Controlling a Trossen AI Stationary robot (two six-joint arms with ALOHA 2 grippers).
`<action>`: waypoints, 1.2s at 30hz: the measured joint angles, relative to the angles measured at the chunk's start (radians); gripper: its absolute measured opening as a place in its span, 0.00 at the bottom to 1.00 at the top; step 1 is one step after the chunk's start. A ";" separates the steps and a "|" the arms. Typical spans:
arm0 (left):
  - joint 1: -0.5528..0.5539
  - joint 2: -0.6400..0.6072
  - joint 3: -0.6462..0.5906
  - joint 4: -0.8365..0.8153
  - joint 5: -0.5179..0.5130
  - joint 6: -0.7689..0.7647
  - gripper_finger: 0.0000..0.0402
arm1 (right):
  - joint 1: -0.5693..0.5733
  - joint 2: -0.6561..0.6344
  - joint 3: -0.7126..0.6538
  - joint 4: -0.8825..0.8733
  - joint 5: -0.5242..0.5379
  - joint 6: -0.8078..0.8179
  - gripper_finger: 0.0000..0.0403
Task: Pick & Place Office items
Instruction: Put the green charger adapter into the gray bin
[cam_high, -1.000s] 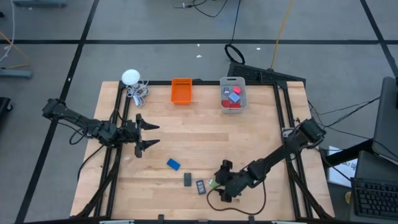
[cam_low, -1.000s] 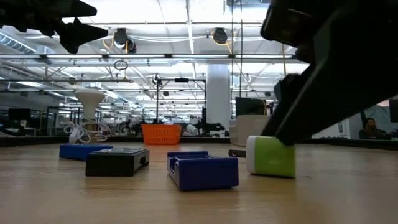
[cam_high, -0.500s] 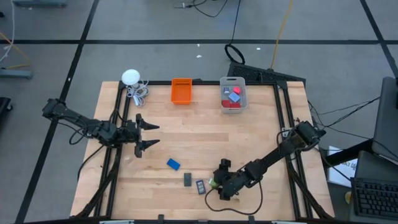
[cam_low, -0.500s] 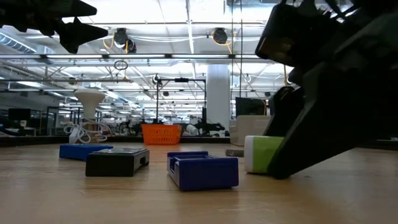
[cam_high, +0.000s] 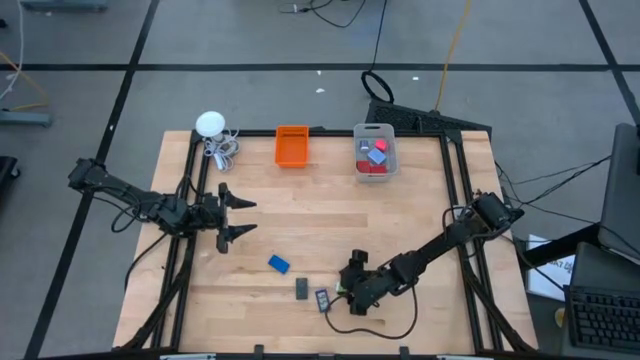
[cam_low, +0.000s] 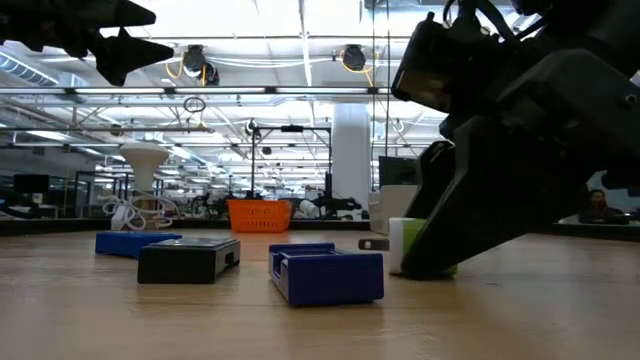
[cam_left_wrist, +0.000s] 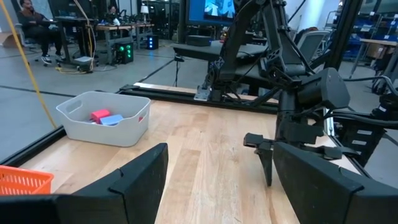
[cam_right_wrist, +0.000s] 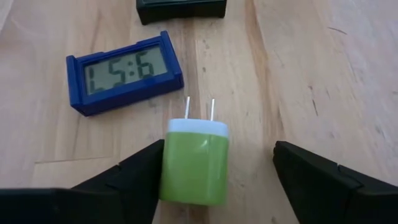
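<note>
Item: green charger (cam_right_wrist: 196, 163) lying near the wooden table's (cam_high: 400, 215) front edge, my right gripper (cam_right_wrist: 214, 171) straddling it, fingers parted (not gripping); left gripper (cam_high: 236, 216) hanging open over bare boards

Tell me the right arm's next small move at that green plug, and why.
Probably close the right hand on the green plug. The plug lies flat on the table between the open fingers, touching or nearly touching one, a gap to the other, prongs pointing toward the blue clock. Nothing blocks the squeeze. The left hand waits open, well away.
</note>
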 joint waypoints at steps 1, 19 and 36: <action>0.000 0.000 0.000 0.000 0.000 0.000 0.73 | 0.000 0.000 0.000 0.000 -0.001 0.000 0.68; 0.000 0.000 0.000 0.000 0.000 0.000 0.73 | -0.044 -0.002 0.000 0.002 -0.077 -0.030 0.45; 0.000 0.000 0.000 0.000 0.000 0.000 0.73 | -0.079 -0.094 -0.001 -0.009 -0.152 -0.127 0.37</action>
